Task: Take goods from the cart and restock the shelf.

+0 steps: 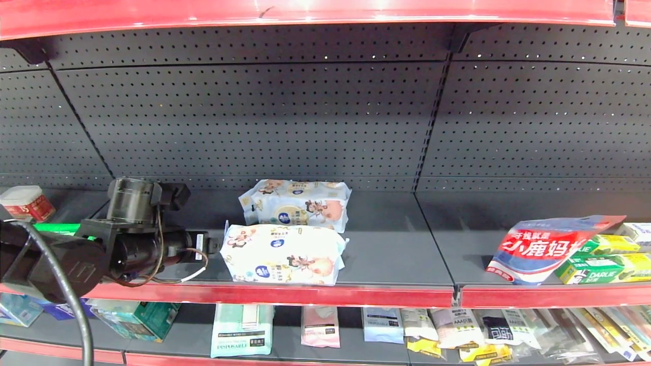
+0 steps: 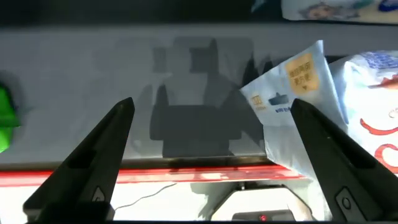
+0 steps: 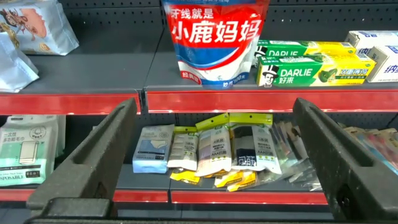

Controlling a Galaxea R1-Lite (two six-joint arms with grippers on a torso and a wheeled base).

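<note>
L gripper (image 2: 211, 155) is spread wide and holds nothing. It sits low at the shelf (image 1: 391, 239) front edge, just left of the front pack (image 1: 285, 254). The pack's left end flap pokes in btw the fingers, close by the finger nearer the pack (image 2: 336, 162); can't tell if they touch. The other finger (image 2: 93, 168) is well apart from the pack, w/ bare shelf btw. Front pack lies flat along the red lip, mid shelf. Back pack (image 1: 297, 203) lies flat just behind it, farther in, near the pegboard.

R gripper (image 3: 211, 155) is also spread and empty. It is out in front of the shelf, facing the right bay. There a red/white pouch (image 3: 214, 37) sits near the lip, w/ green boxes (image 3: 311, 62) stacked just right of it. On the lower shelf is a row of small packets (image 3: 217, 149). Far left on the upper shelf is a jar (image 1: 28, 203) w/ a white lid.
</note>
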